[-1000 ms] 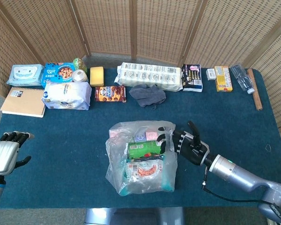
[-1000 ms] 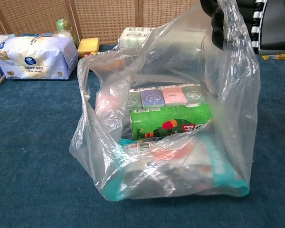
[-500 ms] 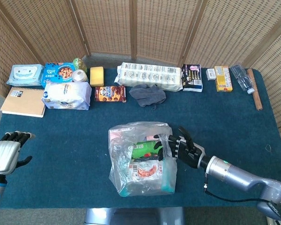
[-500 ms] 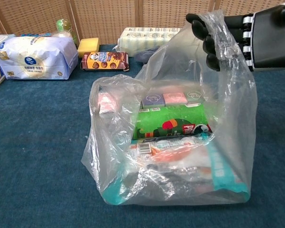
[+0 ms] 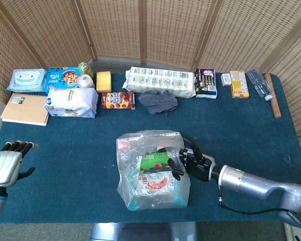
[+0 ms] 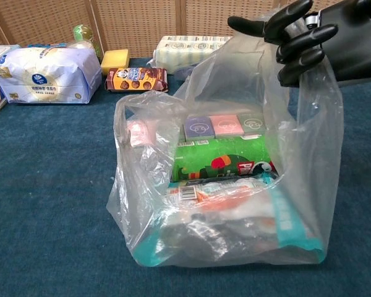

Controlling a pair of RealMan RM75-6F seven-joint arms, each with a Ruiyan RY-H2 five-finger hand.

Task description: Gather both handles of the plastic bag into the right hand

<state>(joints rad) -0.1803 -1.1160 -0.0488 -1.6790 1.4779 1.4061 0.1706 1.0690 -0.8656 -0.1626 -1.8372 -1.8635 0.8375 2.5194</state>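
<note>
Silver-backed and black-fingered, my left hand (image 5: 7,163) sits at the lower left edge of the head view, holding nothing, its fingers curled over at the tips; whether they are spread or drawn in I cannot tell from this angle. Above it, in the upper left, lie a tan spiral notebook (image 5: 24,108) and a white-and-lilac tissue pack (image 5: 71,102) on the dark blue cloth table (image 5: 80,165); further along the top row I see a brown biscuit packet (image 5: 118,100), a crumpled grey cloth (image 5: 158,101) and a long white pack of rolls (image 5: 162,80).

Centre of the frame, slightly low, stands the clear plastic bag (image 5: 151,170), upright and open-mouthed; a green packet (image 6: 222,160) lies across its middle, with a row of small pastel tissue packs (image 6: 222,126) behind it.

Just right of centre my black right hand (image 5: 189,161) is at the bag's right rim; in the chest view, upper right, its fingers (image 6: 302,41) pinch the right handle (image 6: 309,80) of the bag, lifting that side; the left handle (image 6: 133,111) stands free, well apart from the hand.
</note>
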